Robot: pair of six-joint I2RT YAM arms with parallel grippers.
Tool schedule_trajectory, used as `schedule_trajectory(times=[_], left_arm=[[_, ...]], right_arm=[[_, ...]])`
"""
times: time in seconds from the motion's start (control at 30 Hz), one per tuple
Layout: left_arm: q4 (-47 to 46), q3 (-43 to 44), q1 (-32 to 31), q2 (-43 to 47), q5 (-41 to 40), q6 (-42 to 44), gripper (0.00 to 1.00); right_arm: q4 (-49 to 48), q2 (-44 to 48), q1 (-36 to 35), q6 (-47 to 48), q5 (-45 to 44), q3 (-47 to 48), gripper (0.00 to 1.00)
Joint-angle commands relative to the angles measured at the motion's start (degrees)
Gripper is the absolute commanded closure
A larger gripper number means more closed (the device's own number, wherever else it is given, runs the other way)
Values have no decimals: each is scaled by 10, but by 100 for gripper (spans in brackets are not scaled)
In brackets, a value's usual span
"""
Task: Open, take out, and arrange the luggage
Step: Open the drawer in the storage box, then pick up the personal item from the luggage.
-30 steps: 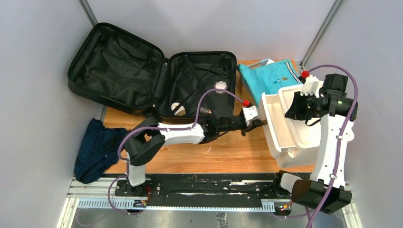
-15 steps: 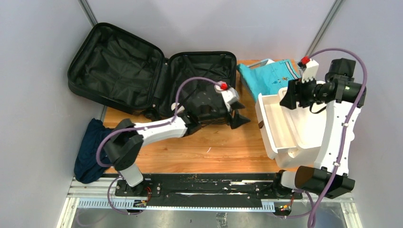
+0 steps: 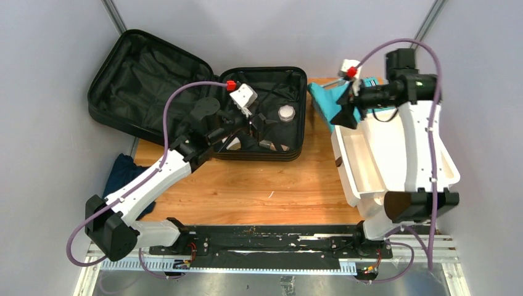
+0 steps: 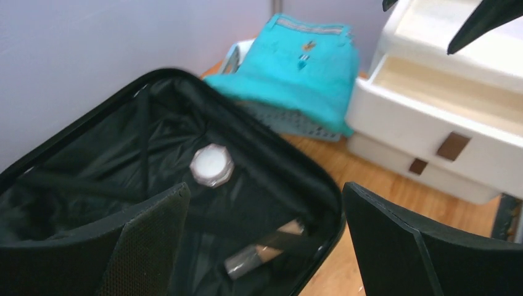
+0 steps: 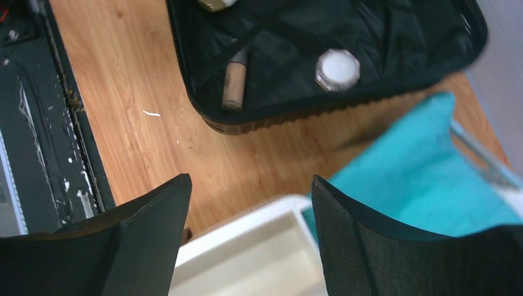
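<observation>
With the luggage [image 3: 154,80] lying open right beneath your left end effector [image 4: 265,188], whose fingers stand wide apart and empty, you're at the take-out step, so drop onto the white-and-tan item left of the tube; your right end effector [image 5: 250,179] is apart too.

One luggage [image 3: 148,80], one white drawer unit [image 3: 367,168], one teal garment [image 3: 329,102], one navy garment [image 3: 123,169], one jar [image 3: 286,113], one tube [image 5: 233,80], one white-and-tan item.
</observation>
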State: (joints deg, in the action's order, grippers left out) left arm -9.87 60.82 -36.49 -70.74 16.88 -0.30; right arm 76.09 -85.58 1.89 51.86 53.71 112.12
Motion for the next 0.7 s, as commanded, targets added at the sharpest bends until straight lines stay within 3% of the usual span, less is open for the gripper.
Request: schedule_trajectory(times=[0.0, 0.13, 0.37, 0.67], left_arm=[[197, 51, 7, 2, -73, 77, 0], [262, 67, 9, 14, -104, 63, 0], [297, 23, 11, 84, -210, 37, 0], [303, -24, 16, 141, -276, 19, 0]], right_arm=[[33, -72, -91, 123, -6, 47, 25], [17, -169, -168, 119, -57, 106, 25], [-51, -351, -283, -44, -263, 250, 23], [-125, -475, -316, -119, -440, 293, 15]])
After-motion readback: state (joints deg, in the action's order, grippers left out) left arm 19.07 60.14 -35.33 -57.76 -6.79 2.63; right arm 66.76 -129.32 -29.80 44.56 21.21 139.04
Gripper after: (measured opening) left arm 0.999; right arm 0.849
